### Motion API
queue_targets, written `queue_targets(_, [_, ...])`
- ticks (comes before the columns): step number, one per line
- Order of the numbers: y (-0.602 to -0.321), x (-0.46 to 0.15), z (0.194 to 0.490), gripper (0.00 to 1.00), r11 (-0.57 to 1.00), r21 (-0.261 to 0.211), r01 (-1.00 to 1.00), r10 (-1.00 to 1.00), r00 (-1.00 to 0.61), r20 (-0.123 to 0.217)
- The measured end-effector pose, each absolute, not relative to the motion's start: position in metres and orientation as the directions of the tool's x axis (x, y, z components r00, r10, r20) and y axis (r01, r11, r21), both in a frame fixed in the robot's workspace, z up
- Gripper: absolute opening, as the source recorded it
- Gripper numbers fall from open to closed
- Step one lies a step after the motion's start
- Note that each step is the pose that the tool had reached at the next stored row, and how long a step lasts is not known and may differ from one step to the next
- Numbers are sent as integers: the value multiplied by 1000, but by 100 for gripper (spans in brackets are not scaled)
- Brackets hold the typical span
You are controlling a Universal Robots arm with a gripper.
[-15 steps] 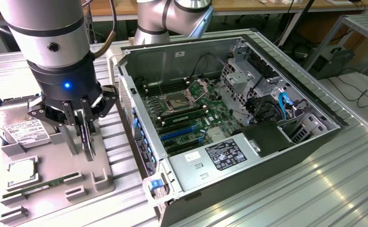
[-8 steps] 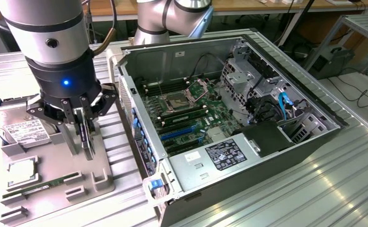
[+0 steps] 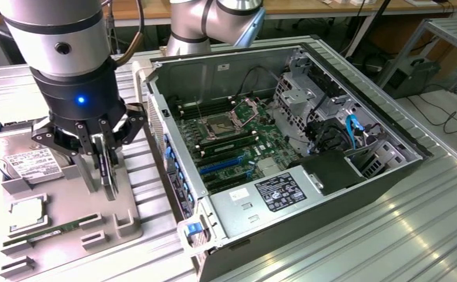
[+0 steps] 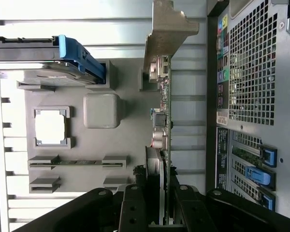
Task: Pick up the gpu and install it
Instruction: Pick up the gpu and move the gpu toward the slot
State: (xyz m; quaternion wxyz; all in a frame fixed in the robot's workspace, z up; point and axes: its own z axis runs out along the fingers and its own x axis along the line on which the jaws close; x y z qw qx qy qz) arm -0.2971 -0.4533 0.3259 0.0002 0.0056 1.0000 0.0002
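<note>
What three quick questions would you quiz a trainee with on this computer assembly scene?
1. True or false: the computer case lies with its side open.
2. The claw clamps which part? A) RAM stick B) gpu C) hard drive
3. Fill in: the gpu stands on ____ over the gray tray.
Key: 1 true; 2 B; 3 edge.

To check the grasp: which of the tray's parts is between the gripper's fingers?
The gpu, the thin card with a metal bracket; hard drive, CPU and RAM stick sit apart.
</note>
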Motion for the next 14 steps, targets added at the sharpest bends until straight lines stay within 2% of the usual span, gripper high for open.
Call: queue_targets(14, [-453, -297, 336, 27, 1000, -1, 11, 11, -1000, 0])
